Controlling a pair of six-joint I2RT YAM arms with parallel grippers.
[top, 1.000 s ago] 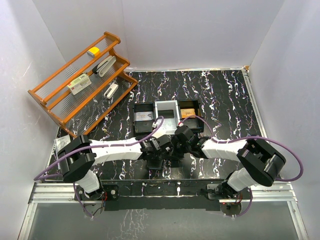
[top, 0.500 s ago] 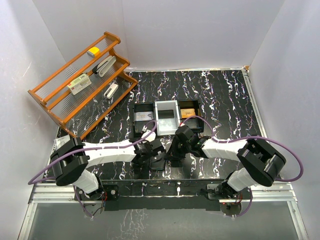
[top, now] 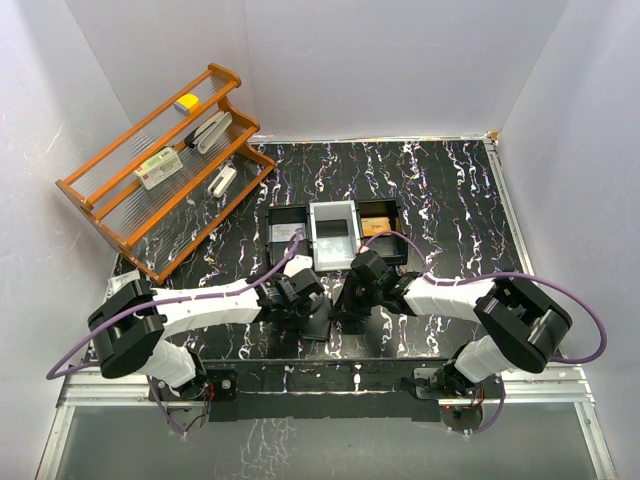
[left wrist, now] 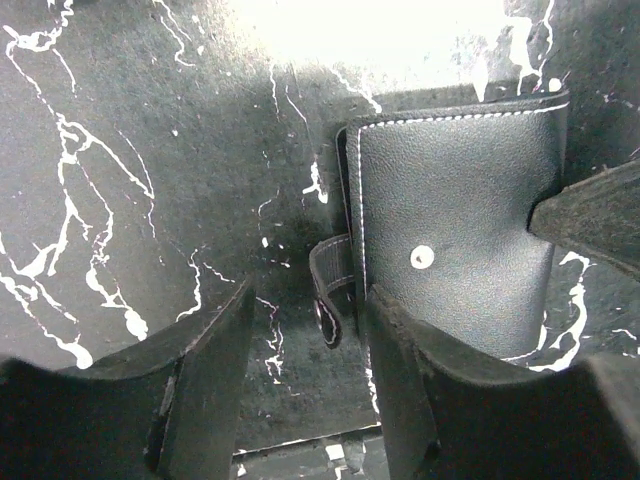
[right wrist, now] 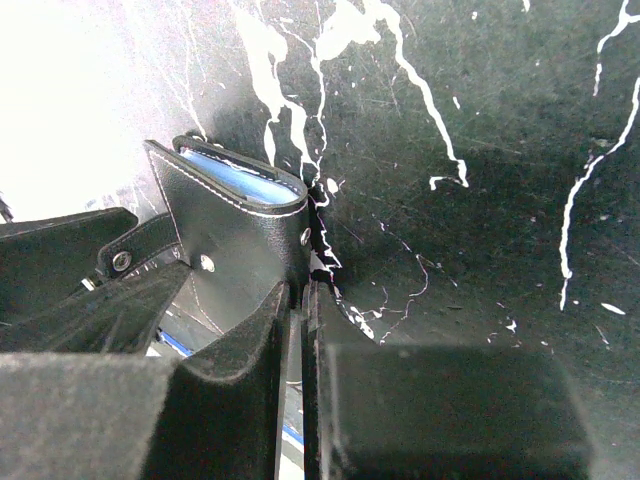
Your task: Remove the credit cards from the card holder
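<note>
A black table point(top: 450, 200) veined with white filled the floor of the white-walled booth. At its far left corner a stepped wooden rack point(top: 120, 195) stood at an angle with a few small items on its shelves. The left arm point(top: 200, 300) and the right arm point(top: 450, 293) both reached inward and met near the middle of the table's front half. Just beyond them lay three bins side by side, a white one between two black ones, with flat things in the black ones that were too small to name.

The card holder point(left wrist: 450, 230) lay on the table between the two wrists, near the front edge and apart from the bins. Its black, white-stitched outer side faced the left wrist camera. In the right wrist view it was folded but gaping a little, with a strip of blue lining showing at the fold.

The right gripper point(right wrist: 300, 300) was closed tight, pinching a thin edge of the card holder between its fingers. The left gripper point(left wrist: 305, 310) stood partly open and gripped nothing. Its right finger lay over the card holder's near corner and its left finger hung over bare table.

The card holder's closure strap point(left wrist: 332, 290) hung loose in the gap between those open fingers. A small metal snap stud point(left wrist: 423, 256) shone on the cover
</note>
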